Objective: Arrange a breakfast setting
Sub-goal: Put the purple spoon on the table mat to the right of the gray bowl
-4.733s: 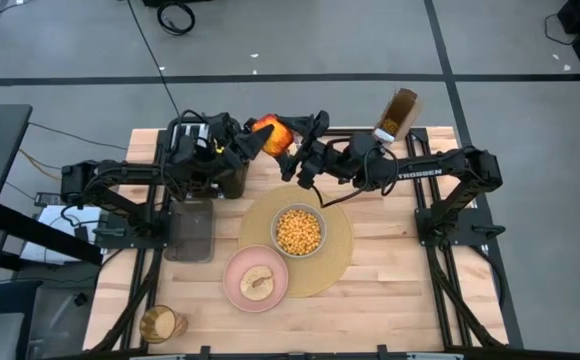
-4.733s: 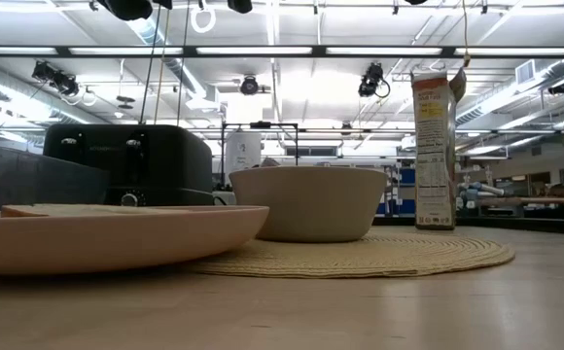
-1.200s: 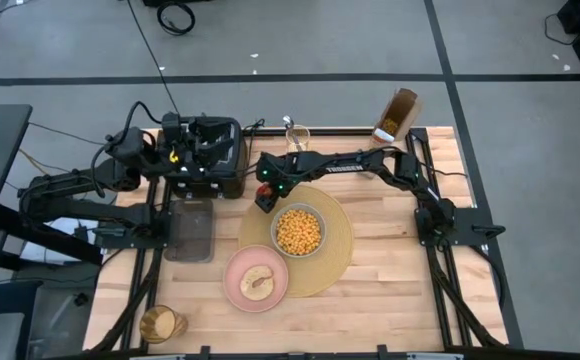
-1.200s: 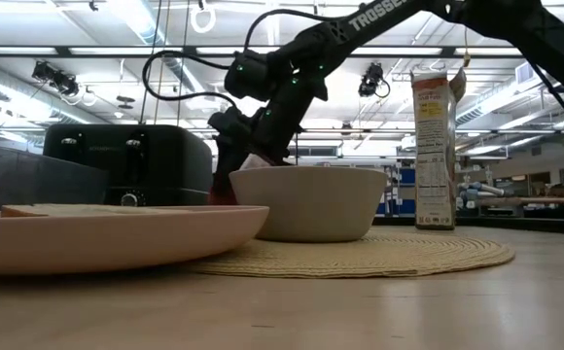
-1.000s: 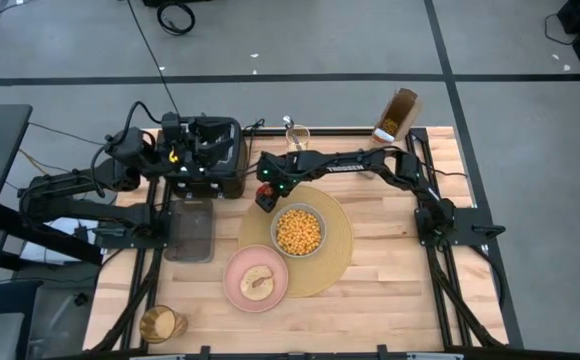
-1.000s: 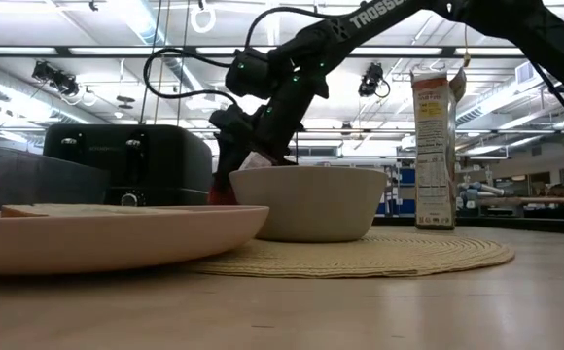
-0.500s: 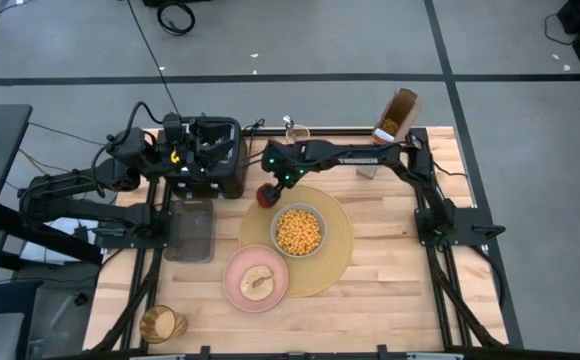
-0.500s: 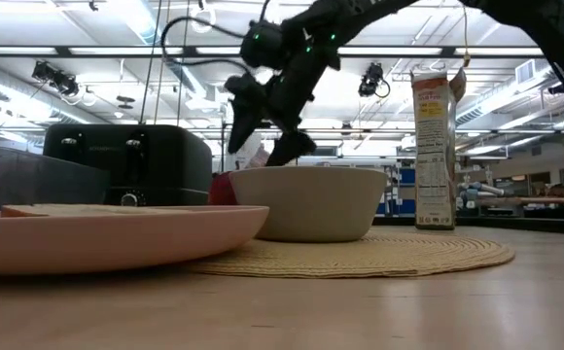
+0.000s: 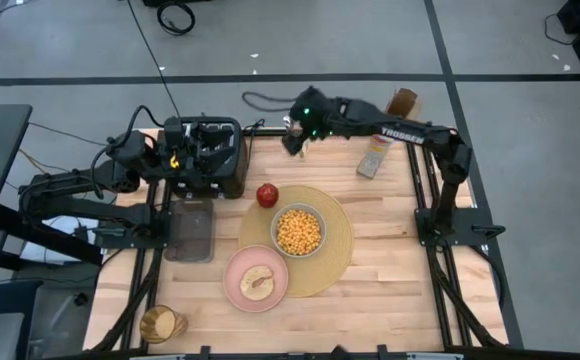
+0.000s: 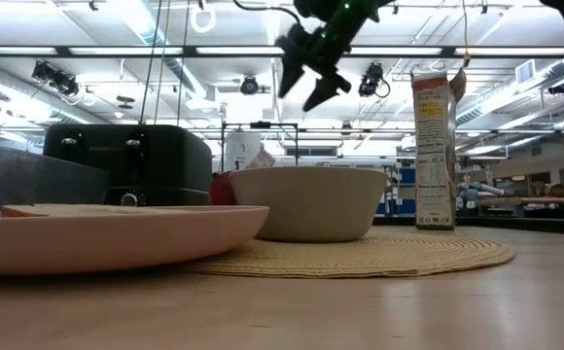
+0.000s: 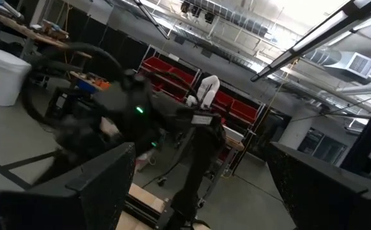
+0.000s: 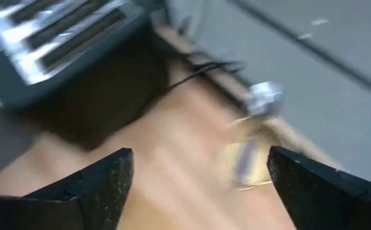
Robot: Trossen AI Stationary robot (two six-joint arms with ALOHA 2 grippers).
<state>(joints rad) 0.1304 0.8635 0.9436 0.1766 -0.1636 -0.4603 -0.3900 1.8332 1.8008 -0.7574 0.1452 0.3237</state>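
Note:
The red apple [image 9: 267, 194] rests at the far left rim of the round tan placemat [image 9: 335, 262], next to the white bowl [image 9: 298, 230] of cereal; in the low view the apple [image 10: 222, 188] peeks out behind the bowl [image 10: 309, 202]. The pink plate [image 9: 256, 279] with toast overlaps the mat's near left. The amber glass [image 9: 160, 323] stands at the near left corner. A metal spoon [image 12: 262, 99] shows blurred at the far edge. My right gripper [image 9: 295, 140] is open and empty, high above the far edge [image 10: 309, 83]. My left gripper [image 9: 210, 150] is open over the toaster.
The black toaster [image 9: 205, 158] stands at the far left, with a clear grey container [image 9: 192, 228] in front of it. A cereal box [image 10: 434, 146] stands at the far right. Bare table lies to the right of the placemat.
My right gripper has let go of the apple, risen high and gone toward the table's far edge. The apple now rests at the placemat's far left rim beside the bowl.

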